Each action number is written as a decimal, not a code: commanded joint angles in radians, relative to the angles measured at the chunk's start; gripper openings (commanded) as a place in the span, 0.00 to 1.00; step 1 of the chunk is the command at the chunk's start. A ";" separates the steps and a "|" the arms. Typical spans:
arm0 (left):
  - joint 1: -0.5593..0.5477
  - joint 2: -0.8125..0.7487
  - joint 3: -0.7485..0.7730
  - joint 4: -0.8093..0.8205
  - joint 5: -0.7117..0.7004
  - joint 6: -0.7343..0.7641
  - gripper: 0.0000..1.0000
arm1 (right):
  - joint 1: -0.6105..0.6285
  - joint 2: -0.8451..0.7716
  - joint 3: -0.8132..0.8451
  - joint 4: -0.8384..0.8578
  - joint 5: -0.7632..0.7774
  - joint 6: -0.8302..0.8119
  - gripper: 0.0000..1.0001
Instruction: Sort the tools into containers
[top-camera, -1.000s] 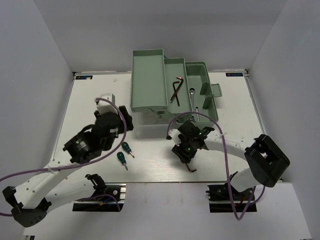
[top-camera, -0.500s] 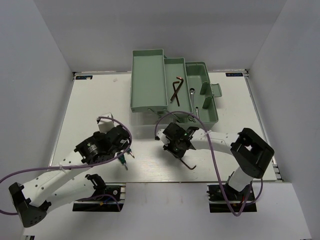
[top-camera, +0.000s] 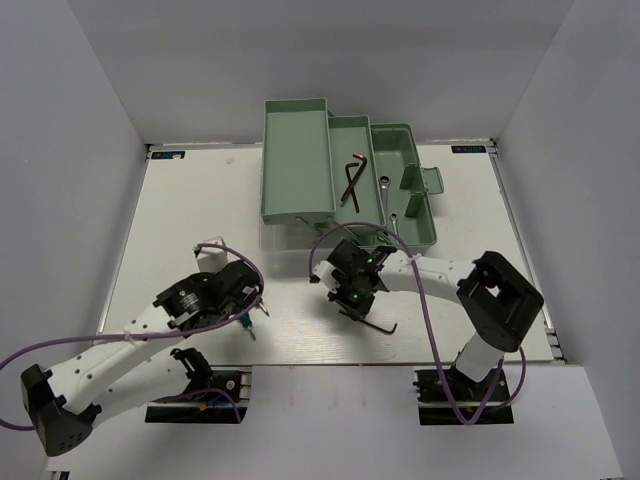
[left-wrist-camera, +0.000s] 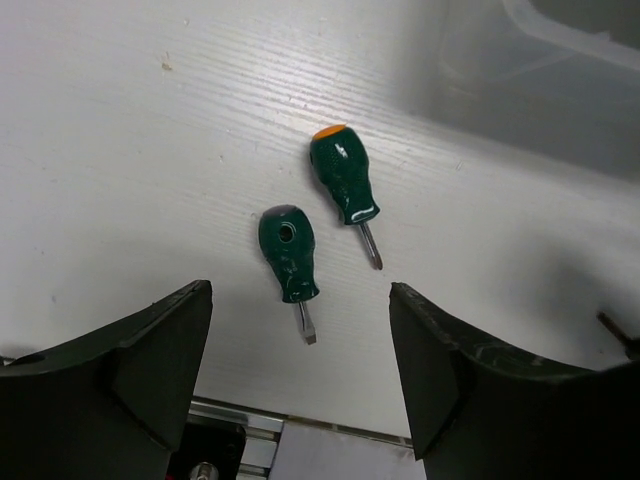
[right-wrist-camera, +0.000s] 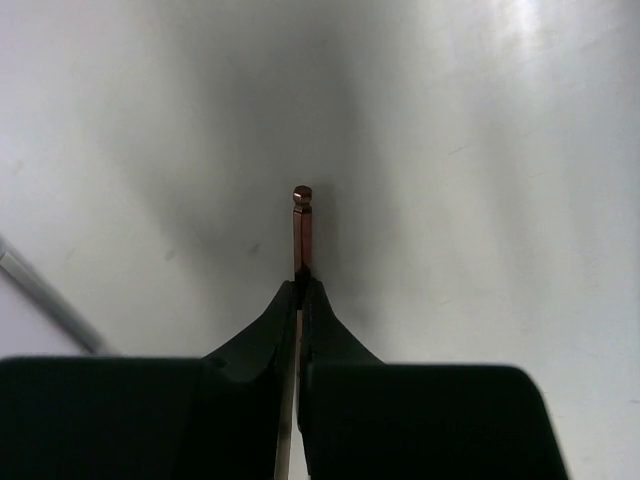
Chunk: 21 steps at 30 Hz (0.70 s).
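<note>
Two stubby green-handled screwdrivers (left-wrist-camera: 343, 183) (left-wrist-camera: 287, 250) lie side by side on the white table, blades pointing at the near edge. My left gripper (left-wrist-camera: 300, 296) hangs open just above them, one finger on each side; in the top view it (top-camera: 250, 312) covers most of them. My right gripper (right-wrist-camera: 300, 285) is shut on a thin dark hex key (right-wrist-camera: 302, 230), whose end sticks out past the fingertips. In the top view that hex key (top-camera: 378, 323) lies low over the table beside the right gripper (top-camera: 350, 302). The mint toolbox (top-camera: 296, 160) stands open behind.
Another hex key (top-camera: 351, 180) rests in the toolbox's middle tray. Two silver wrenches (top-camera: 386, 184) (top-camera: 396, 222) lie in its right compartment. A thin grey bar (right-wrist-camera: 45, 295) crosses the lower left of the right wrist view. The table's front rail (left-wrist-camera: 250, 425) is just below the screwdrivers.
My right gripper has moved left and shut on the hex key. My left arm has swung toward the front edge and now hovers over the two screwdrivers.
</note>
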 joint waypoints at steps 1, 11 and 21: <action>0.000 0.044 -0.025 0.003 0.023 -0.075 0.82 | -0.014 -0.077 -0.027 -0.123 -0.214 -0.094 0.00; 0.000 0.030 -0.089 0.065 0.063 -0.113 0.83 | -0.054 -0.222 0.085 -0.239 -0.285 -0.170 0.00; 0.000 0.146 -0.089 0.075 0.063 -0.135 0.81 | -0.140 -0.304 0.485 -0.367 -0.178 -0.174 0.00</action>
